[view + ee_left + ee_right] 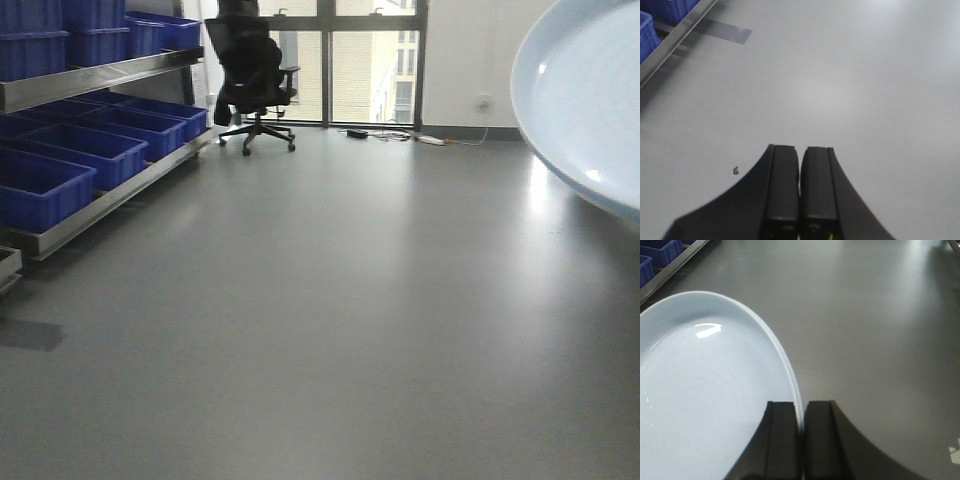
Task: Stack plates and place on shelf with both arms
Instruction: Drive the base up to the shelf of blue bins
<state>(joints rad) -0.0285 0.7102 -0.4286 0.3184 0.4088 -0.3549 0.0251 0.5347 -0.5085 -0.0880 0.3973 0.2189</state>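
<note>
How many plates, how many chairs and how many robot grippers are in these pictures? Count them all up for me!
Plate: 1
Office chair: 1
Grippers: 2, the left gripper and the right gripper
Total: 4

A pale plate [585, 100] juts in upper right; blue crates [75, 150] fill the shelf [100, 76] at left.
</note>
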